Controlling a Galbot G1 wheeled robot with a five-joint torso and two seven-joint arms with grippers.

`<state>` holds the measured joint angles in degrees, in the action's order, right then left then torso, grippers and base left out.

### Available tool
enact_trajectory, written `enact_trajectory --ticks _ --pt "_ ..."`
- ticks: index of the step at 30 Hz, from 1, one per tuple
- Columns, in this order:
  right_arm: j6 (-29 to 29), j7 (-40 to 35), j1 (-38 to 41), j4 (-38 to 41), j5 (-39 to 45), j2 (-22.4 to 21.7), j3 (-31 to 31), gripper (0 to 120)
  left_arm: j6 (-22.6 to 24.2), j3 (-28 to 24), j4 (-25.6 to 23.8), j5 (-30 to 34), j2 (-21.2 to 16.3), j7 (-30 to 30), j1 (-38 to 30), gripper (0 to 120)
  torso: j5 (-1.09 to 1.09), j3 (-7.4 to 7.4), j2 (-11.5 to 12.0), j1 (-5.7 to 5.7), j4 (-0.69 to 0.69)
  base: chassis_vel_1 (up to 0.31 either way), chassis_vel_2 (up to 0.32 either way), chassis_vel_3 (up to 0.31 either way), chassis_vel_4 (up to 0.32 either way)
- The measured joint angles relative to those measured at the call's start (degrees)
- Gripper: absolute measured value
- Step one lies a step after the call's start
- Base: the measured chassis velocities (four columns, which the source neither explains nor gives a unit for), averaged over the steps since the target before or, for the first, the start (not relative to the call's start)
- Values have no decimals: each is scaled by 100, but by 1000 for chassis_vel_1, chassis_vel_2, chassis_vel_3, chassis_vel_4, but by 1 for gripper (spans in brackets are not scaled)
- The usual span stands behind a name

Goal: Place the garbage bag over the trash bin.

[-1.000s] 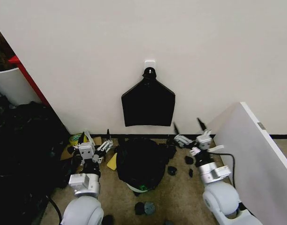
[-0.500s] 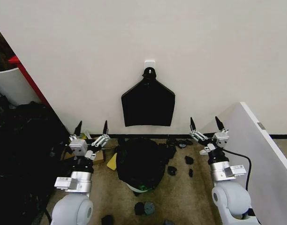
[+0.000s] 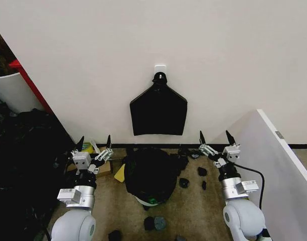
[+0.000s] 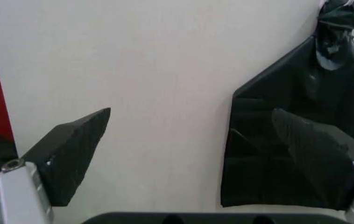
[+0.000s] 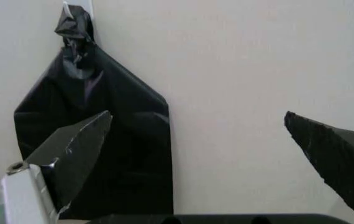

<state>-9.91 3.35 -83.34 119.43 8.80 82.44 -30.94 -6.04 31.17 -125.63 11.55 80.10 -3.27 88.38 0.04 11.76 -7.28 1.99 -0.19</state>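
Glossy black garbage bag [image 3: 150, 173] drapes the trash bin [image 3: 148, 202], crumpled.

I have both arms stretched toward the wall, forearms about level, one at each side of my view. My left pincer [image 3: 95, 142] points forward at the wall with its fingers spread wide, holding nothing. My right pincer [image 3: 215, 137] matches it, fingers [image 5: 71, 154] apart and empty
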Motion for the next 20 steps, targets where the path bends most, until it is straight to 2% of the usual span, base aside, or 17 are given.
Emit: enact_trajectory --ticks 10,20 --pt "-25 59 -101 138 5 37 -59 100 -502 -35 55 351 -145 140 3 100 1 0 0 0 0 0 0 0 0" --pt "-41 74 -145 172 11 56 -66 100 -492 -186 127 221 -131 -58 45 100 0 0 0 0 0 0 0 0 0"
